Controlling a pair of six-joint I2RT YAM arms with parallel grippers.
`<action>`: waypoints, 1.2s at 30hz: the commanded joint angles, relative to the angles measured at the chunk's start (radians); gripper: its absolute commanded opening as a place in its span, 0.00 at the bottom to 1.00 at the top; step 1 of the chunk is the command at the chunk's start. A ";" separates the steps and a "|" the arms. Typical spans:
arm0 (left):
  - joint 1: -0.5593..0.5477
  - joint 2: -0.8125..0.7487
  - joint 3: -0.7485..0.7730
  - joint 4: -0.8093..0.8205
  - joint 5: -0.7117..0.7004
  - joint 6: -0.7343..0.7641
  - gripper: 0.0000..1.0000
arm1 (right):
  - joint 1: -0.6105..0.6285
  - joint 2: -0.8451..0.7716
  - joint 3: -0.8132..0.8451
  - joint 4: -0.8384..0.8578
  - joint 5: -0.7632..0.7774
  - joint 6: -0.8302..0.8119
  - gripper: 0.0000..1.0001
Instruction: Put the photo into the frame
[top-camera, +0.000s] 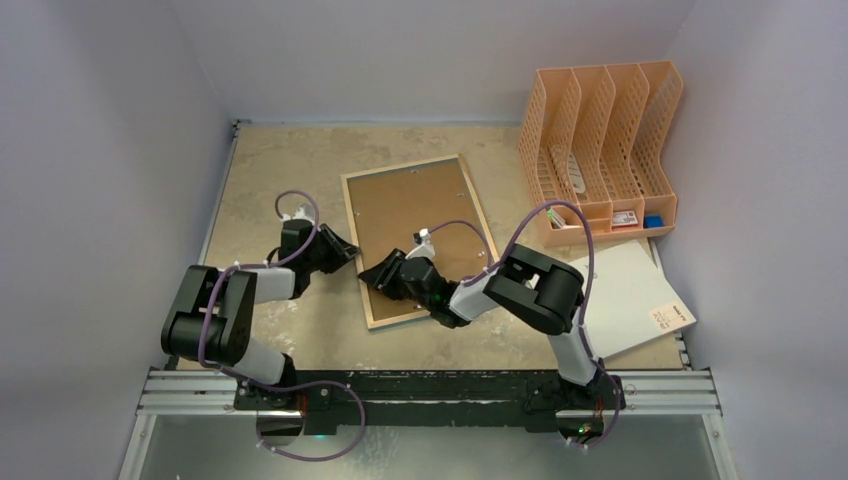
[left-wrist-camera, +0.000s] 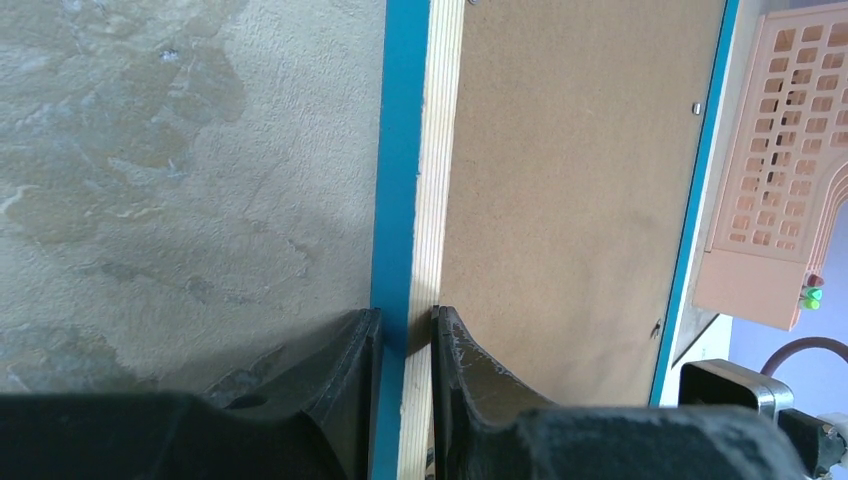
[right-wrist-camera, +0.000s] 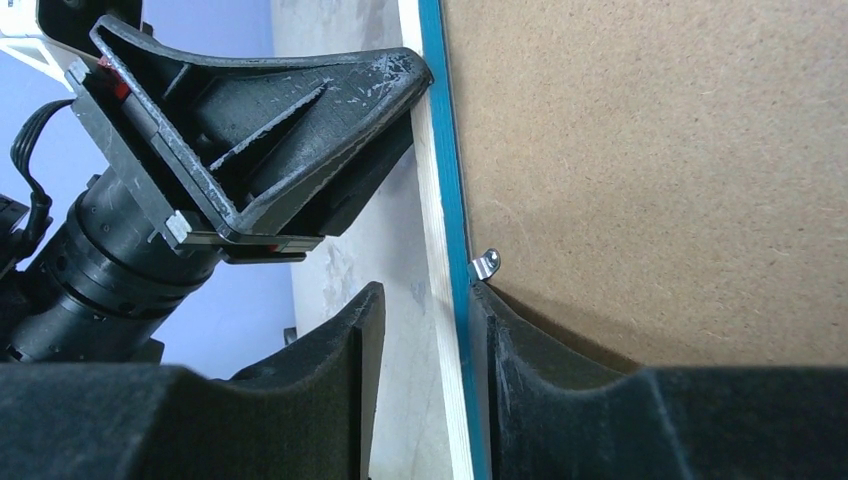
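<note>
Mottled beige tabletop (top-camera: 280, 170) is seen beneath both arms. The left end effector (left-wrist-camera: 408, 340) is clenched on the left rail of the frame (left-wrist-camera: 430, 150). The right end effector (right-wrist-camera: 425, 295) is held slack astride that rail, one finger over the brown backing board (right-wrist-camera: 650, 150). The frame is laid face down mid-tabletop.

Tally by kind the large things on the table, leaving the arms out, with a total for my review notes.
frame: 1
file organiser: 1
white sheet: 1
Total: 3
</note>
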 joint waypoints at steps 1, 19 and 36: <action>-0.012 0.019 -0.065 -0.227 0.012 0.023 0.00 | -0.019 -0.043 -0.068 -0.164 0.062 -0.049 0.42; -0.046 -0.059 -0.119 -0.207 -0.022 0.071 0.00 | -0.007 -0.142 -0.148 -0.120 -0.012 0.046 0.25; -0.051 -0.141 -0.133 -0.299 -0.024 0.088 0.00 | 0.021 -0.043 -0.028 -0.208 -0.035 0.026 0.07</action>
